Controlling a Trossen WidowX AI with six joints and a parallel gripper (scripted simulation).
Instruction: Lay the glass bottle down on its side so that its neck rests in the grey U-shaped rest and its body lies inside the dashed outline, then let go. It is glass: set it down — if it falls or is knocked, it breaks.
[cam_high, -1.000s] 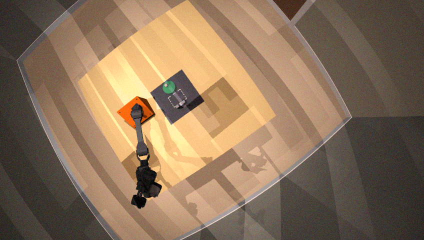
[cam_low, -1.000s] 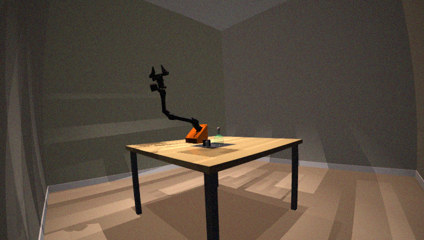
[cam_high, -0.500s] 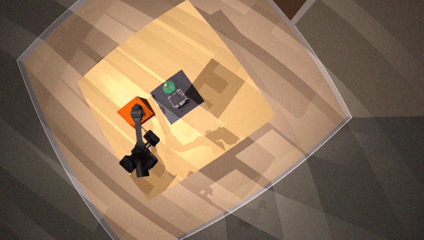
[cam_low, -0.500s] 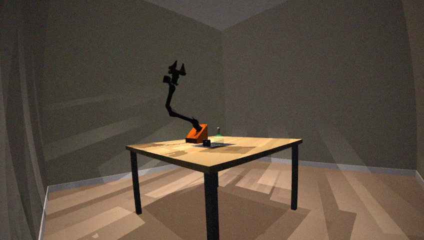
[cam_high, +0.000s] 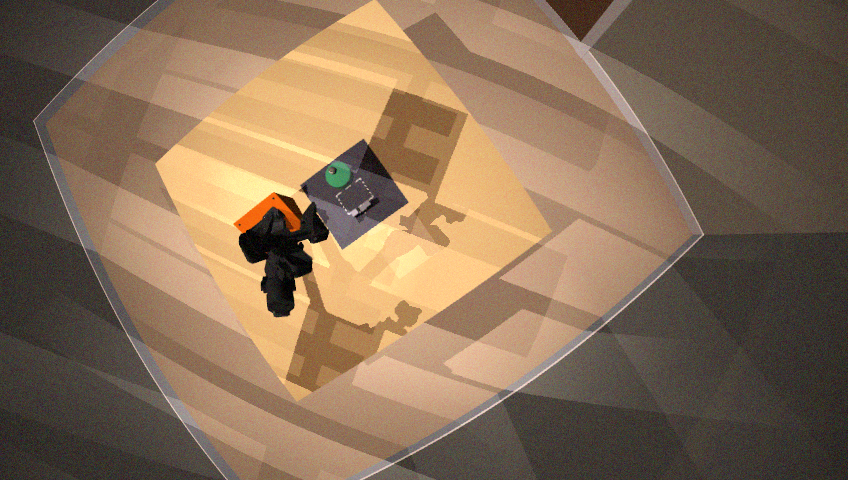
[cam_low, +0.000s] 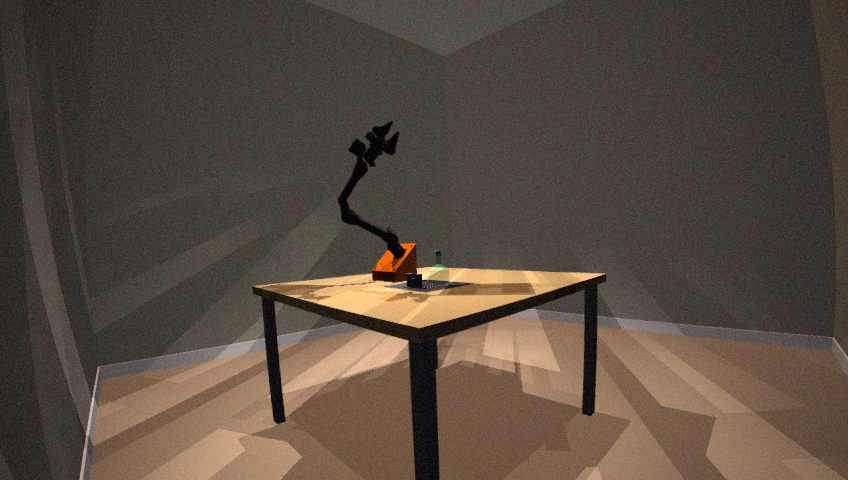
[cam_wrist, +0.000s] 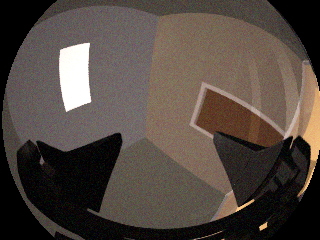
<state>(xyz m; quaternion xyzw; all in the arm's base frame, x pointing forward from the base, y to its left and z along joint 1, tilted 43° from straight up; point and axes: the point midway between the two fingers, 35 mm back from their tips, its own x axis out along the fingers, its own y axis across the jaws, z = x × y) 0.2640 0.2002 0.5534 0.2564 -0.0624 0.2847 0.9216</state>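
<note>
Green glass bottle stands upright on a dark square mat, just beside the dashed outline and not inside it. The mat lies on a light wooden desk with dark legs. The grey U-shaped rest sits at the side of the outline away from the bottle, and no neck lies in it. A black robot arm rises from an orange base on the desk, near the mat. Its claw is raised high above the desk, well apart from the bottle, its two dark fingers spread wide with nothing between them. The wrist view looks past them to walls and a bright white rectangle (what that rectangle is, I cannot tell).
</note>
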